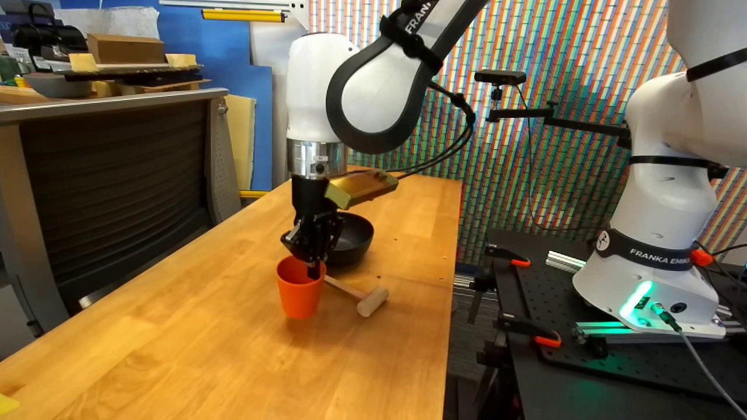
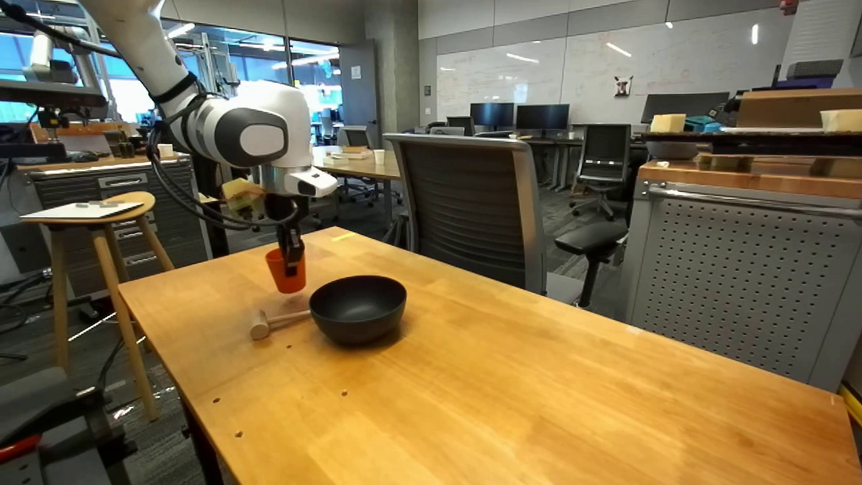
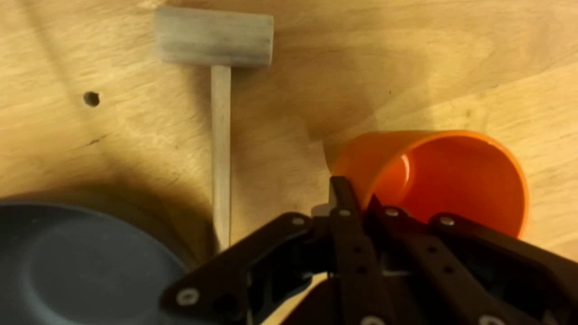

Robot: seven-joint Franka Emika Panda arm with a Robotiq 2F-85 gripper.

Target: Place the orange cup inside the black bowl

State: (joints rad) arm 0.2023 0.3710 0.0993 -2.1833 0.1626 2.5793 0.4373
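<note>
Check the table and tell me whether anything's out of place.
I see no spill. The wooden mallet looks stray: it lies beside the bowl, though the job needs only the bowl and the cup, which the hand grips by its wall. Small holes mark the table, perhaps drilled deliberately.

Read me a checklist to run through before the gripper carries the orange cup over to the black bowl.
1. Gripper shut on the orange cup: ok, jaws closed on either side of its wall.
2. Black bowl standing upright: ok.
3. Room inside the bowl: ok, nothing shows in it.
4. Cup above the bowl: not ok, it is off to one side.
5. Cup high enough to clear the wooden mallet: cannot tell.
6. Mallet apart from the bowl: ok.
</note>
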